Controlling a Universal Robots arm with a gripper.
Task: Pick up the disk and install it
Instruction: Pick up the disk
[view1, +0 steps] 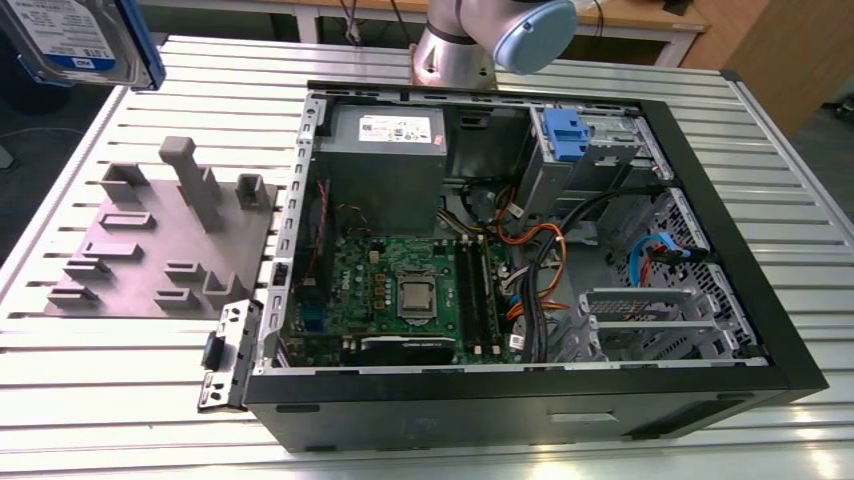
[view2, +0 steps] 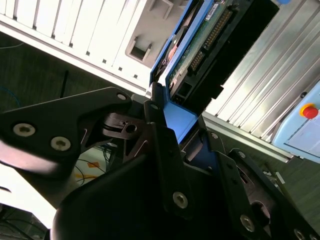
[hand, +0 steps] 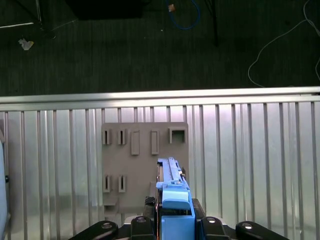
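The disk, a silver hard drive with a white-and-blue label in a blue carrier bracket, hangs in the air above the table's far corner at the exterior view's left. In the second wrist view my gripper is shut on the carrier's blue end, and the disk's green circuit-board side faces the camera. In the first wrist view the disk stands edge-on between the black fingers, high above the grey fixture plate.
The open computer case lies on the slatted metal table, with a motherboard, cables and a power-supply box inside. A drive bay with a blue latch sits at its far right. The grey fixture plate lies beside the case.
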